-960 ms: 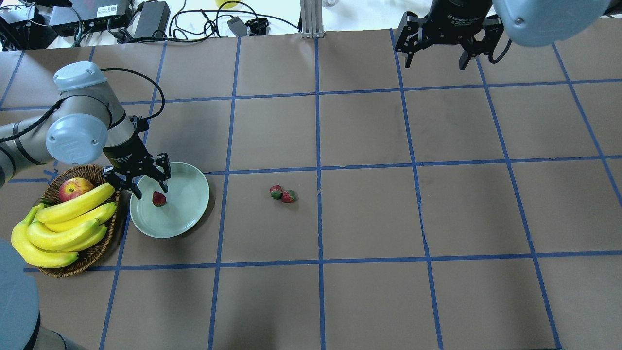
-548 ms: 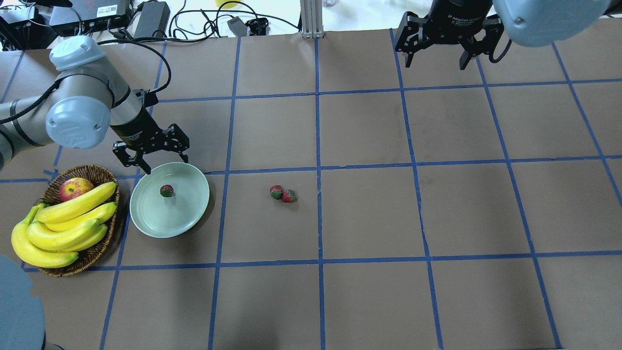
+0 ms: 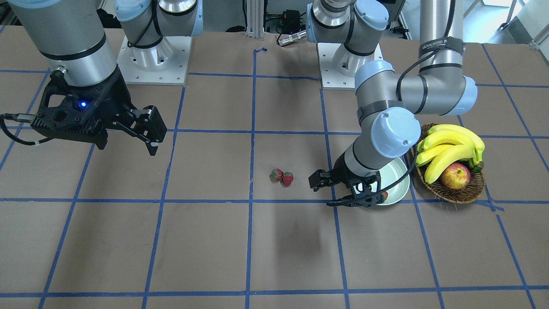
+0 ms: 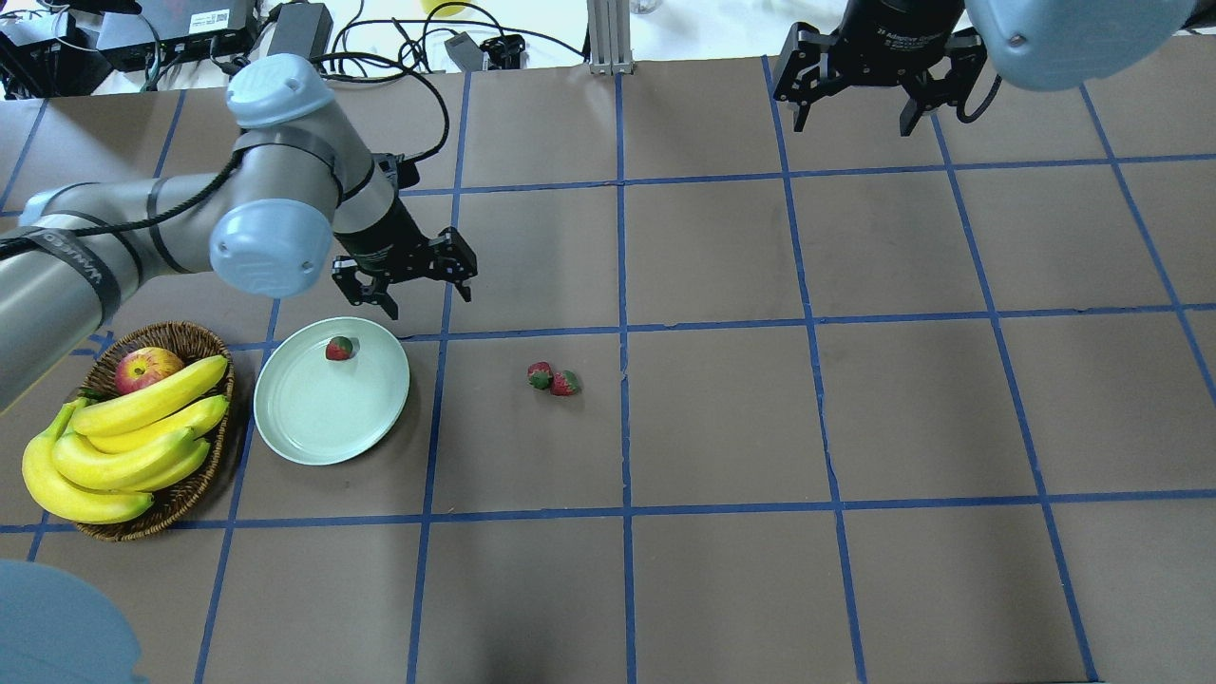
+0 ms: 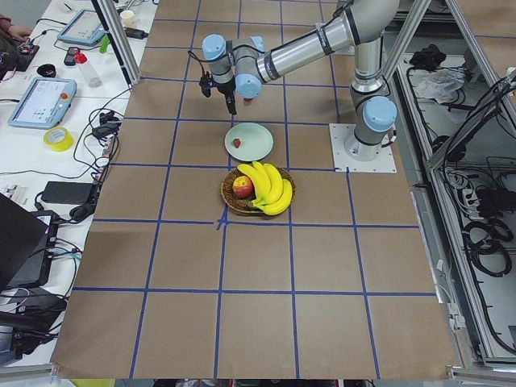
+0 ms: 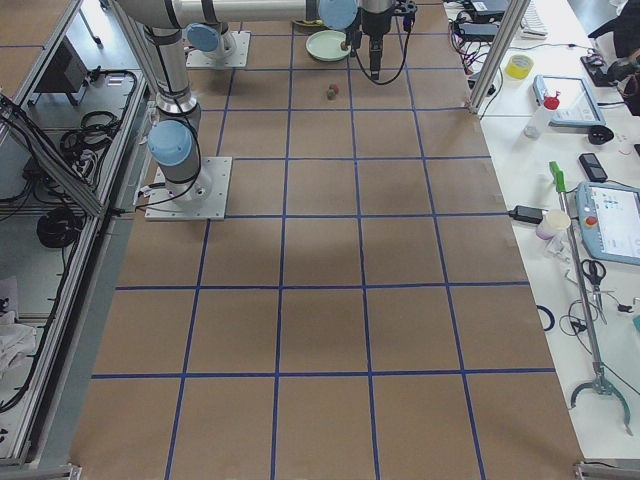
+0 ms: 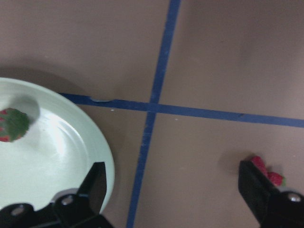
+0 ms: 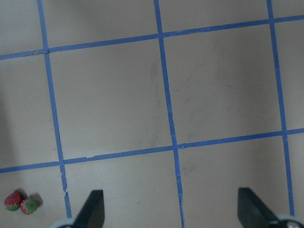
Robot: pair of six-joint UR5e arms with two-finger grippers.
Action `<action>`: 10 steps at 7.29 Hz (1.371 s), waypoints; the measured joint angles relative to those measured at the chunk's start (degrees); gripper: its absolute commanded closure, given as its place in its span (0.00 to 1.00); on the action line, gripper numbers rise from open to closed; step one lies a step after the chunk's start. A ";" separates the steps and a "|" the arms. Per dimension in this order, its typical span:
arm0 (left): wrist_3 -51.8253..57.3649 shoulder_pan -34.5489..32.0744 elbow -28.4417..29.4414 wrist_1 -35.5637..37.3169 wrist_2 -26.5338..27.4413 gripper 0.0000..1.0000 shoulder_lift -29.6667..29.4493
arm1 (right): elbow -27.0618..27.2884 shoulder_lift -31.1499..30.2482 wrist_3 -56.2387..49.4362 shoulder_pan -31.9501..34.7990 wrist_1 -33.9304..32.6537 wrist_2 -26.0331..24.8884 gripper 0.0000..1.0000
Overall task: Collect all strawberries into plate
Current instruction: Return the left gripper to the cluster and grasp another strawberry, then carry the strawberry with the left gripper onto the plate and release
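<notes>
Resting on plate (image 4: 313, 427), one strawberry (image 4: 339, 350)

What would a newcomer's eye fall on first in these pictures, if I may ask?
Probably the bright yellow bananas in the wicker basket at the robot's far left, beside the pale plate holding one strawberry. Next, the pair of strawberries lying on the table near the middle, with the open left gripper hovering just beyond the plate.

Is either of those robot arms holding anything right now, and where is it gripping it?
Nothing is held. The left end effector and the right end effector are both open, with nothing between their fingers.
</notes>
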 measured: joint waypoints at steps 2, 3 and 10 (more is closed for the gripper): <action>-1.33 -3.59 -2.54 4.93 -3.88 0.00 -0.69 | 0.00 0.00 -0.02 -0.06 0.29 -0.22 0.00; -1.28 -4.09 -3.84 6.50 -4.36 0.00 -1.29 | 0.00 0.00 -0.02 -0.06 0.37 -0.23 0.00; -2.63 -4.37 -6.40 7.44 -5.18 0.57 -5.55 | 0.03 0.00 -0.03 -0.14 0.42 -0.13 0.00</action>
